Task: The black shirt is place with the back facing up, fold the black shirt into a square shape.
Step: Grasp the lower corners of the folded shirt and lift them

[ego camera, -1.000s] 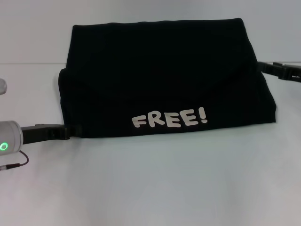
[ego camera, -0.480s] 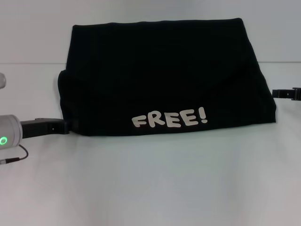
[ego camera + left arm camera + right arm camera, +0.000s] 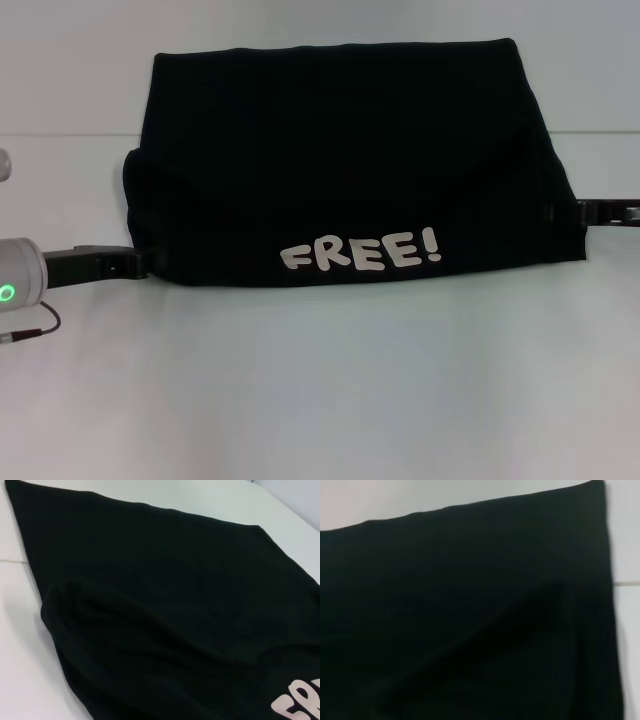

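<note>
At the left edge of the frame I see my left gripper (image 3: 140, 264) touching the black shirt (image 3: 350, 160); I cannot tell its state. The shirt fills the upper centre as a soft, matte, wide rectangle, one lengthwise fold done with "FREE!" showing, so I judge the side folds remain. At mid-right my right gripper (image 3: 570, 211) meets the hem, its state also unclear.

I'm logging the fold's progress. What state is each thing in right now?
black shirt: lying flat on the white table, folded into a wide block, white "FREE!" lettering facing up along the near edge.
left gripper: low, at the shirt's near left corner.
right gripper: low, at the shirt's right edge.
</note>
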You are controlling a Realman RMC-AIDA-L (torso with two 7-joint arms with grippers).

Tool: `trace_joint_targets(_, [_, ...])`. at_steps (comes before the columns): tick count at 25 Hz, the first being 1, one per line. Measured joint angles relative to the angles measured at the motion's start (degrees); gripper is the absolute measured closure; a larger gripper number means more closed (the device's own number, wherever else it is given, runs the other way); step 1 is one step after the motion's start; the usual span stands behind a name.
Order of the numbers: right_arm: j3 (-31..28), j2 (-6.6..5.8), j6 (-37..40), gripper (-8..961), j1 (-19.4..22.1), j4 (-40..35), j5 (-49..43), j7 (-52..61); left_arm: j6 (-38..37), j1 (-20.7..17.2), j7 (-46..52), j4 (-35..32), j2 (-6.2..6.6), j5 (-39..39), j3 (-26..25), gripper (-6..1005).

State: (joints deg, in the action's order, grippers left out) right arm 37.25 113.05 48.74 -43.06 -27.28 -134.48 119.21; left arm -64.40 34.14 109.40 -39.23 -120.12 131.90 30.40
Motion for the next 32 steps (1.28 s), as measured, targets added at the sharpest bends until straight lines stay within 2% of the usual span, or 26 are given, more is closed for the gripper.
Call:
trace_joint_targets(4, [1.7,0.45,-0.39,331,-0.47,0.7,-0.03,0.2,0.16,0.28,0.01,0.36,0.16,-0.03,0.0,999])
trace_joint_targets(12, [3.3,0.55,-0.43,330,-0.71,1.79,-0.06,-0.02,0.15,0.4,0.02,0.56,0.28,-0.02,0.01,1000])
trace_joint_targets(15, [3.3,0.57,0.9,407,-0.37,0.94,-0.01,-1.32,0.15,0.45,0.09,0.56,0.36,0.05,0.01,999])
trace_joint_targets(20, [3.31,0.01,3.0,647,-0.1,0.7,-0.09,-2.18,0.42,0.49,0.61,0.56,0.44,0.16,0.01,999])
trace_joint_targets(26, [3.12,-0.19,3.57,880,0.74,-0.1,0.06,-2.65,0.2,0.7,1.32,0.43,0.43,0.25,0.03,999])
trace_joint_targets(32, [2.19,-0.01,6.41,898,3.2,-2.79,1.93,-4.49,-0.29,0.79,1.44,0.29,0.41,0.05,0.0,999])
